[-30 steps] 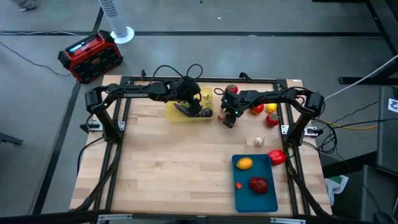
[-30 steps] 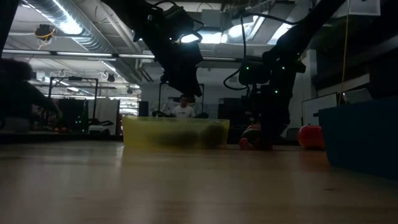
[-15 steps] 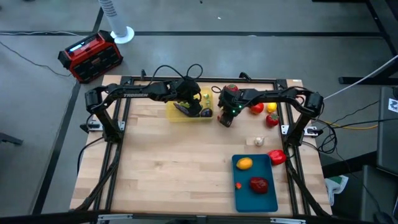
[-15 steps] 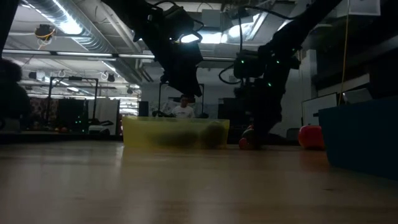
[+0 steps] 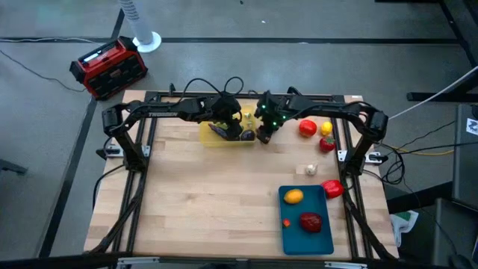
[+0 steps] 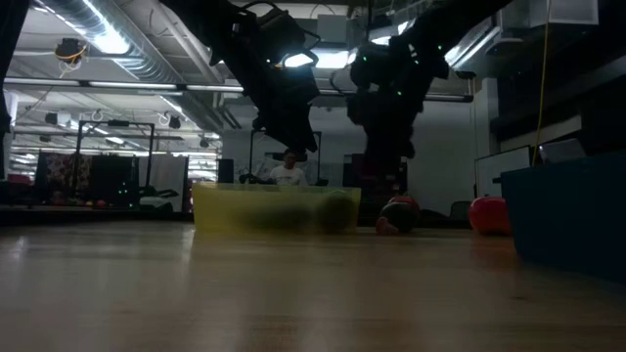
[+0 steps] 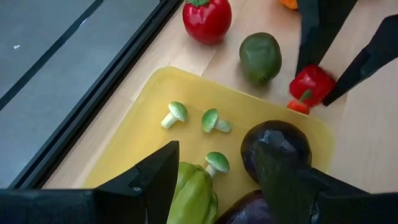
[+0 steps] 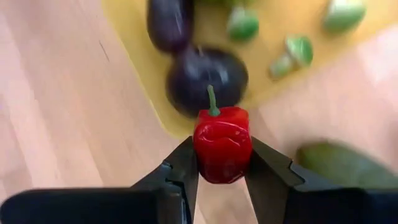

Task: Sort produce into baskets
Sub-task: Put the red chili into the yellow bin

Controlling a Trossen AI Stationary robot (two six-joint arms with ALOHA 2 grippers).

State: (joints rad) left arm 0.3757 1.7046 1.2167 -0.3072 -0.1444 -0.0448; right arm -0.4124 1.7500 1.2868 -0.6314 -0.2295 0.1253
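Note:
My right gripper (image 5: 262,137) is shut on a small red pepper (image 8: 222,143) just off the right end of the yellow tray (image 5: 209,139). My left gripper (image 7: 217,186) hangs open and empty over that tray. The tray holds two purple eggplants (image 7: 277,149), a green pepper (image 7: 193,196) and small green pieces (image 7: 211,121). The teal tray (image 5: 323,237) at the near right holds an orange (image 5: 294,196) and a red fruit (image 5: 311,221). My right gripper pinches the red pepper by its two opposite sides (image 8: 200,149) between the two fingers. The fingers (image 7: 311,37) come down on it from above. The pepper's green stem points away from the gripper, and the pepper hangs clear of the table by the tray's rim.
A red tomato (image 7: 206,18) and a green fruit (image 7: 260,57) lie beyond the yellow tray. More red and yellow produce (image 5: 317,131), a garlic (image 5: 311,169) and a red pepper (image 5: 333,188) lie at the table's right. A red-and-black box (image 5: 109,67) stands on the floor.
My right gripper has gone up and toward the table's left, to the right end of the yellow tray.

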